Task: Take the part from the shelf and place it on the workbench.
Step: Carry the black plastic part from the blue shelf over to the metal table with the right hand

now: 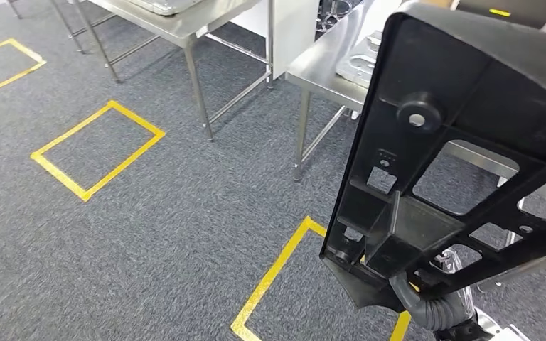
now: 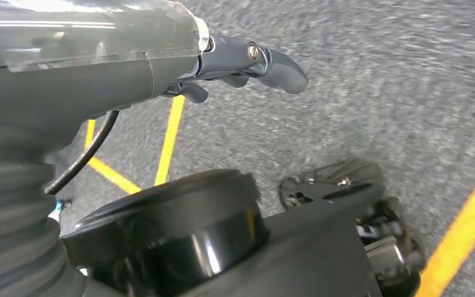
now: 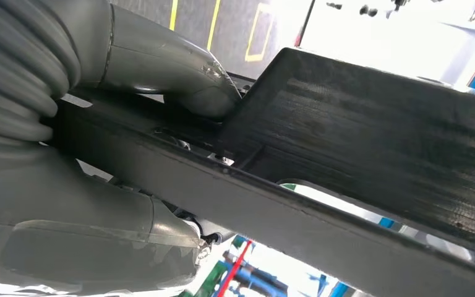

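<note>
Head view: part (image 1: 462,121) hiding workbench (image 1: 327,67)

You are not getting any readable text, label, brand or number in these views. A small moulded mark is sitting on the black part (image 1: 469,142) just below its round boss, too small to read. The yellow tape squares (image 1: 98,149) on the floor (image 1: 149,234) are carrying no lettering.
</note>
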`<state>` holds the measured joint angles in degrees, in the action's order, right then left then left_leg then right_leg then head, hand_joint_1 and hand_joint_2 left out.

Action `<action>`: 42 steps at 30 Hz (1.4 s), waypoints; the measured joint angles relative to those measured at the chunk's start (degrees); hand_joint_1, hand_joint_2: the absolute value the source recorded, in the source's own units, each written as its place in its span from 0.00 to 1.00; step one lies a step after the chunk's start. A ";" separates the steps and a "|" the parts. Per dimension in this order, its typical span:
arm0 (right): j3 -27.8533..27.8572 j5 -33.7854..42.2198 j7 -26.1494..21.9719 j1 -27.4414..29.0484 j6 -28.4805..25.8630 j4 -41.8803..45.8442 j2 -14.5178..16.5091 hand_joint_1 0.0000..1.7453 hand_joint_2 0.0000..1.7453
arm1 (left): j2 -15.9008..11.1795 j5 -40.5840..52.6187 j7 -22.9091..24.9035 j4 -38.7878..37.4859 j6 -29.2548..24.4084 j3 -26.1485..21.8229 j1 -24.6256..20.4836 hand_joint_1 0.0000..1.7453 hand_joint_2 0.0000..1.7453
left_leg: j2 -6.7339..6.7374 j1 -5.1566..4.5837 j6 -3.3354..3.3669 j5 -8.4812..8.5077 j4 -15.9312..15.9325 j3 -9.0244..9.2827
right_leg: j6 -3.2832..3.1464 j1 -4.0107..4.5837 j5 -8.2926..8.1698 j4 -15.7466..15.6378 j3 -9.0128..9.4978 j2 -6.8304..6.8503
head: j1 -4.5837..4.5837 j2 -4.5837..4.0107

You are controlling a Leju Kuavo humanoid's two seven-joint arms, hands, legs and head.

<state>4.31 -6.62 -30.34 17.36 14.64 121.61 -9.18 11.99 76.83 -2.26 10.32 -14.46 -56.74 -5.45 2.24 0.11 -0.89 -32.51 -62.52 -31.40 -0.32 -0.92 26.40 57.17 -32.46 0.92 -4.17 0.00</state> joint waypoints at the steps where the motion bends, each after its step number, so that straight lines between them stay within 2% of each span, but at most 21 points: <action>1: 0.00 0.10 0.00 -0.02 -0.02 0.00 0.00 1.00 1.00 | 0.01 -0.02 -0.07 0.00 0.02 0.00 -0.09 0.00 1.00 | -0.96 0.05 -0.13 -2.01 -4.06 -1.87 | -0.19 0.05 0.00 0.02 -0.02 -0.56 | 0.00 0.00; 3: 0.00 0.33 -0.01 0.01 0.01 -0.01 0.00 1.00 1.00 | 0.01 -0.08 -0.13 0.00 0.05 0.00 -0.45 0.00 1.00 | -1.52 0.09 -0.23 -4.22 -10.76 -5.09 | -0.31 0.16 0.03 0.10 -0.01 -1.78 | 0.00 0.00; 4: 0.00 0.43 -0.02 0.01 0.04 -0.02 0.00 1.00 1.00 | 0.01 -0.10 -0.06 0.00 0.05 0.00 -0.60 0.00 1.00 | -1.59 0.09 -0.18 -3.69 -11.46 -5.53 | -0.31 0.20 0.05 0.15 0.05 -2.49 | 0.00 0.00; 6: 0.00 0.50 -0.04 -0.04 0.20 -0.04 0.00 1.00 1.00 | 0.00 -0.13 0.12 0.00 0.05 0.00 -0.62 0.00 1.00 | -2.20 0.10 0.16 0.51 -5.91 -3.30 | -0.21 0.21 0.13 0.26 0.27 -4.02 | 0.00 0.00; 8: 0.00 0.54 -0.10 -0.23 0.48 -0.15 -0.01 1.00 1.00 | -0.03 -0.16 0.24 0.00 0.05 -0.01 -0.40 0.00 1.00 | -4.71 0.20 0.70 3.86 1.73 -0.23 | 0.15 0.22 0.18 0.46 0.16 -5.45 | 0.00 0.00; 10: 0.00 0.64 -0.15 -0.50 0.73 -0.32 -0.01 1.00 1.00 | -0.06 -0.23 0.27 0.00 0.05 -0.03 -0.22 0.00 1.00 | -6.42 0.17 1.17 4.33 4.66 0.75 | 0.86 0.07 -0.01 0.59 -0.43 -6.60 | 0.00 0.00; 12: 0.00 0.78 -0.17 -0.65 0.83 -0.46 -0.03 1.00 1.00 | -0.04 -0.28 0.27 0.00 0.04 -0.03 -0.19 0.00 1.00 | -5.62 0.11 1.80 4.61 5.13 0.80 | 1.71 -0.16 -0.26 0.48 -0.81 -7.35 | 0.00 0.00; 14: 0.00 0.89 -0.19 -0.89 0.83 -0.58 -0.09 1.00 1.00 | 0.01 -0.30 0.26 0.00 0.03 -0.04 -0.19 0.00 1.00 | -4.41 0.25 2.61 5.02 5.73 1.02 | 2.35 -0.18 0.88 2.06 -1.60 -5.41 | 0.01 0.00; 16: 0.00 0.97 -0.19 -1.34 0.83 -0.77 -0.14 1.00 1.00 | 0.05 -0.30 0.25 0.00 0.03 -0.04 -0.10 0.00 1.00 | -3.05 0.25 3.04 5.14 6.01 1.07 | 2.88 -0.21 4.32 8.33 -4.61 -2.36 | 0.01 0.00; 18: 0.00 1.01 -0.17 -1.57 0.84 -1.04 -0.15 1.00 1.00 | 0.05 -0.31 0.25 0.00 0.03 -0.04 -0.01 0.00 1.00 | -1.68 0.10 3.14 5.05 5.98 1.00 | 3.32 -0.37 7.12 15.63 -8.23 -1.36 | 0.00 0.00; 19: 0.00 1.02 -0.15 -1.57 0.85 -1.18 -0.15 1.00 1.00 | 0.05 -0.31 0.25 0.00 0.03 -0.04 0.00 0.00 1.00 | -1.00 0.06 3.13 4.98 5.97 1.03 | 3.42 -0.42 6.99 16.80 -8.80 -1.23 | 0.00 0.00; 20: 0.00 1.04 -0.13 -1.58 0.87 -1.29 -0.15 1.00 1.00 | 0.07 -0.31 0.26 0.00 0.03 -0.04 0.00 0.00 1.00 | -0.35 0.04 3.08 4.89 5.95 1.12 | 3.44 -0.43 5.79 15.62 -8.16 -1.04 | 0.00 0.00; 24: 0.00 1.31 0.10 -1.96 0.99 -1.43 -0.16 1.00 1.00 | 0.13 -0.43 0.30 -0.01 0.02 -0.04 -0.01 0.00 1.00 | 1.59 -0.29 2.27 4.23 5.86 1.82 | 2.32 0.15 0.03 1.29 -0.51 1.98 | 0.00 0.00; 27: -0.01 1.54 0.25 -2.23 1.11 -1.52 -0.19 1.00 1.00 | 0.14 -0.69 0.37 0.00 -0.13 -0.08 -0.04 0.00 1.00 | 2.73 -0.44 1.37 3.88 5.95 2.19 | 1.18 0.50 -0.09 0.03 -0.14 1.18 | 0.00 0.00; 29: -0.02 1.70 0.33 -2.38 1.27 -1.59 -0.20 1.00 1.00 | 0.14 -0.77 0.44 0.00 -0.26 -0.11 -0.08 0.00 1.00 | 1.61 -0.29 0.69 2.78 4.65 1.86 | 0.52 0.19 -0.37 -0.39 0.01 0.23 | 0.00 0.00; 31: -0.03 1.89 0.40 -2.71 1.49 -1.69 -0.20 1.00 1.00 | 0.14 -0.82 0.44 0.00 -0.32 -0.21 -0.12 0.00 1.00 | -0.70 -0.05 0.16 -0.54 -1.28 -0.77 | -0.01 0.04 -0.55 -0.60 0.10 -0.65 | -0.01 0.00; 34: -0.16 2.11 0.51 -2.89 1.82 -1.88 -0.20 1.00 1.00 | 0.14 -0.85 0.38 0.00 -0.31 -0.44 -0.54 0.00 1.00 | -1.64 0.06 -0.13 -3.84 -11.19 -5.59 | -0.26 0.17 -0.50 -0.42 0.08 -2.29 | -0.01 0.00; 36: -0.34 2.26 0.56 -2.97 1.86 -1.96 -0.20 1.00 1.00 | 0.14 -0.83 0.53 0.00 -0.30 -0.50 -0.64 0.00 1.00 | -1.91 0.08 0.05 -0.67 -8.07 -4.41 | -0.19 0.20 -0.40 -0.21 0.18 -3.71 | 0.00 0.00; 38: -0.55 2.39 0.63 -3.25 1.91 -2.04 -0.20 1.00 1.00 | 0.10 -0.83 0.73 0.00 -0.30 -0.53 -0.41 0.00 1.00 | -4.00 0.15 0.56 3.45 0.10 -1.08 | 0.08 0.23 -0.29 0.07 0.12 -5.15 | 0.00 0.00; 40: -0.75 2.44 0.72 -3.61 1.97 -2.19 -0.19 1.00 1.00 | 0.05 -0.87 0.82 0.00 -0.30 -0.56 -0.17 0.00 1.00 | -5.98 0.16 1.11 4.78 4.61 0.59 | 0.66 0.16 -0.38 0.32 -0.37 -6.41 | -0.01 0.00; 42: -0.82 2.45 0.74 -3.74 1.98 -2.27 -0.19 1.00 1.00 | 0.03 -0.94 0.88 0.00 -0.30 -0.58 -0.11 0.00 1.00 | -5.72 0.09 1.67 4.74 5.11 0.71 | 1.52 -0.01 -0.66 0.25 -0.85 -7.51 | -0.01 0.00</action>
<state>3.48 -4.17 -29.59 13.63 16.63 119.34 -9.37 12.03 75.89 -1.38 10.32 -14.75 -57.33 -5.56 -3.48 0.20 0.78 -27.77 -57.40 -30.69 1.20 -0.94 25.75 57.42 -33.31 -6.59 -4.18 0.00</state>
